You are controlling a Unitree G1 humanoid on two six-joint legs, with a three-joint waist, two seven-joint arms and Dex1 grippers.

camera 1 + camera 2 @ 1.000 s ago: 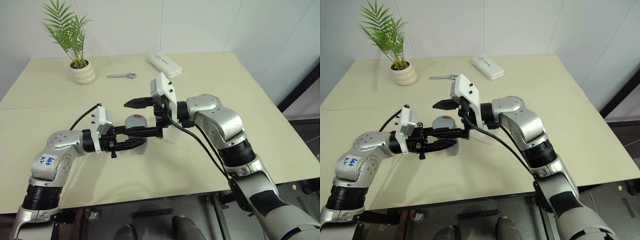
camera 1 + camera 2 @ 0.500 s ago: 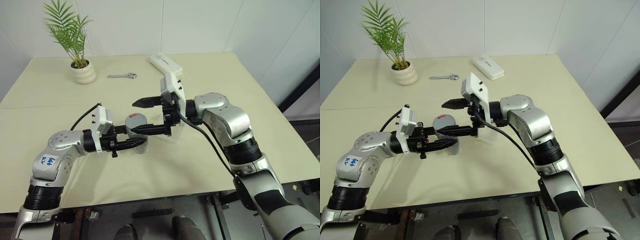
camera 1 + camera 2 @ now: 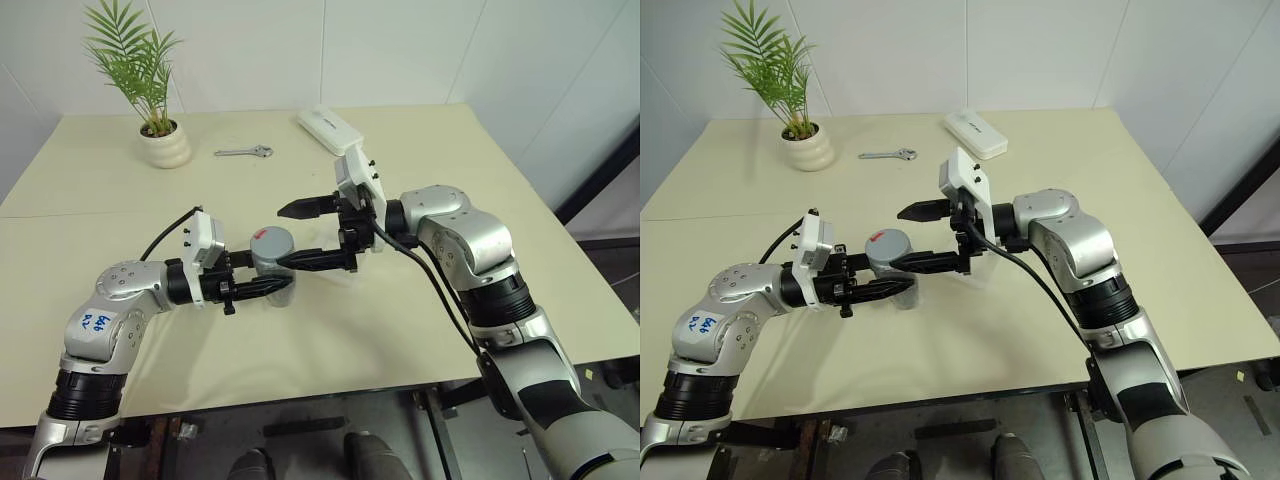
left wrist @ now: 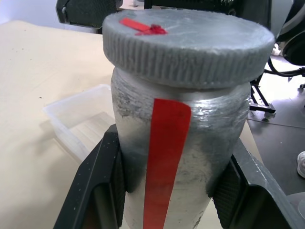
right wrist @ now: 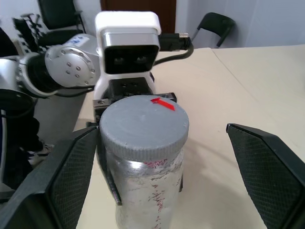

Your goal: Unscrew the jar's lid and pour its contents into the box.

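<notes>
Head views: my left gripper (image 3: pixel 275 287) is clamped around the jar (image 3: pixel 272 262), holding it upright above the table (image 3: pixel 420 150), near the front middle. The grey lid (image 3: pixel 271 240) is on it, with a red mark on top. My right gripper (image 3: pixel 300 235) points in from the right with its fingers spread wide, one farther back, one nearer the front — holding nothing. The clear plastic box (image 3: pixel 975 272) sits just behind the right gripper, mostly hidden. A potted palm (image 3: pixel 160 130), a wrench (image 3: pixel 243 152) and a white oblong case (image 3: pixel 330 130) are well back.

Left wrist view: both black pads press on the silvery body on either side of a red stripe. The wall looks stiff and a bit slick, so I judge the low grip could let the jar spin under torque. The lid rim is ribbed — good bite for twisting. The box shows just beyond the jar.

Right wrist view: the right fingers (image 5: pixel 71 176) stand either side of the lid, apart from it. I'd close on the ribbed rim, not the body. The jar looks light; I can't see any contents.
</notes>
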